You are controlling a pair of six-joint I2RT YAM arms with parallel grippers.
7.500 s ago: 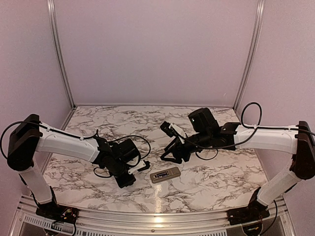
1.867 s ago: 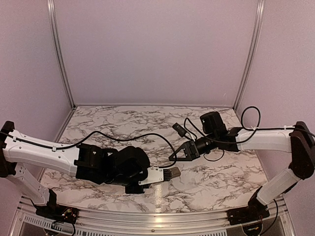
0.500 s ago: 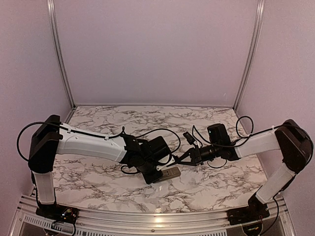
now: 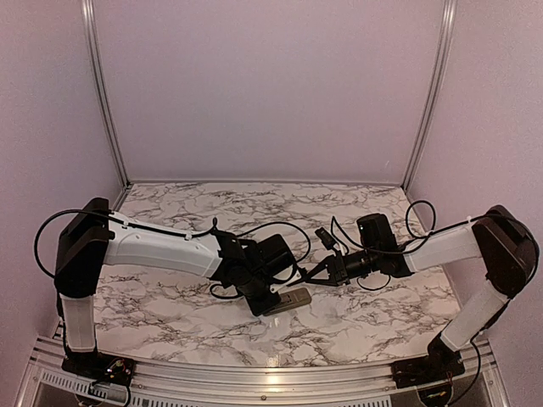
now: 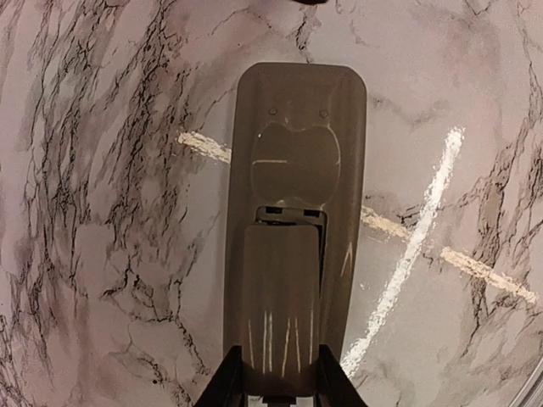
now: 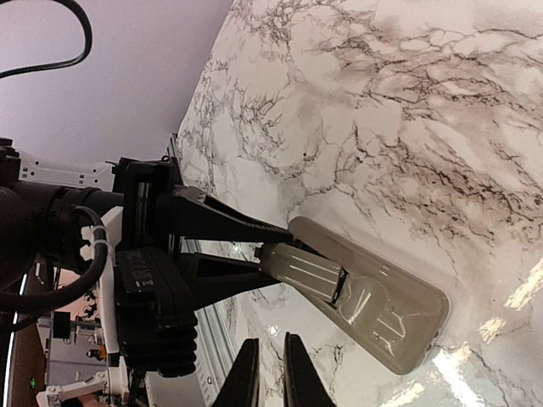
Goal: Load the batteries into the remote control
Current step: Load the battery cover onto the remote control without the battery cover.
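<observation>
The remote control [image 5: 297, 153] lies back up on the marble table [image 4: 382, 314], tan-grey, with its battery cover [image 5: 284, 297] raised a little at the near end. My left gripper [image 5: 280, 386] is shut on that cover, one finger on each long edge. In the right wrist view the cover [image 6: 310, 271] tilts up from the remote [image 6: 390, 305] between the left fingers [image 6: 229, 225]. My right gripper [image 6: 271, 373] hangs just beside the remote, shut, with nothing between its fingers. From above, both grippers meet at the remote [image 4: 295, 298]. No batteries are in view.
The left arm [image 4: 161, 250] reaches across the table's front left, and the right arm [image 4: 433, 248] comes in from the right with loose black cables [image 4: 339, 242]. Metal frame rails [image 4: 271, 373] run along the near edge.
The remote lay back up on the table at first; now it is still back up with my left gripper on its cover. The right gripper has come in close beside it.
</observation>
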